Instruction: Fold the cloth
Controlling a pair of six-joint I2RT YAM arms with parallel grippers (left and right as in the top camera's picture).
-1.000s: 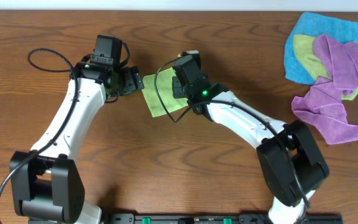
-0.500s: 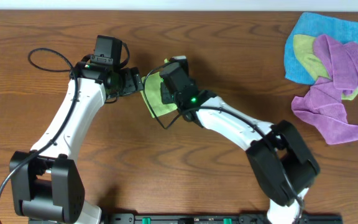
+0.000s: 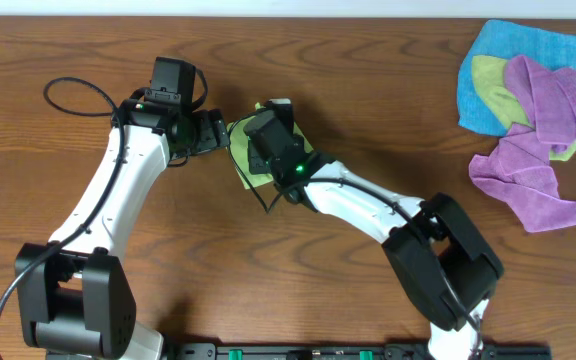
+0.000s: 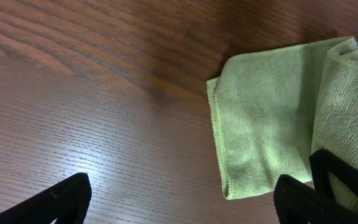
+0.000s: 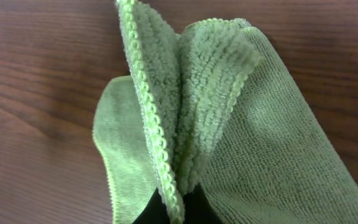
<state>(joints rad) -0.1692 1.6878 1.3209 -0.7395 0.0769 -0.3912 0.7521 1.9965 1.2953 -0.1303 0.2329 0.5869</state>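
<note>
The lime-green cloth [image 3: 244,168] lies partly folded on the wooden table between both arms. My right gripper [image 3: 260,125] is shut on a raised edge of the cloth, and the right wrist view shows the doubled hem pinched between the jaws [image 5: 179,208] with the rest of the cloth [image 5: 278,155] spread below. My left gripper [image 3: 214,131] is open and empty just left of the cloth. In the left wrist view its fingers [image 4: 182,202] straddle bare table, with the cloth's folded corner [image 4: 263,124] to the right. No white tag shows.
A heap of other cloths lies at the far right: a blue one [image 3: 533,50], a duller yellow-green one [image 3: 490,85] and purple ones [image 3: 533,175]. A black cable [image 3: 68,92] loops beside the left arm.
My right gripper has moved left toward the left gripper, carrying the cloth's held edge over the rest of the cloth. The left arm has not moved.
</note>
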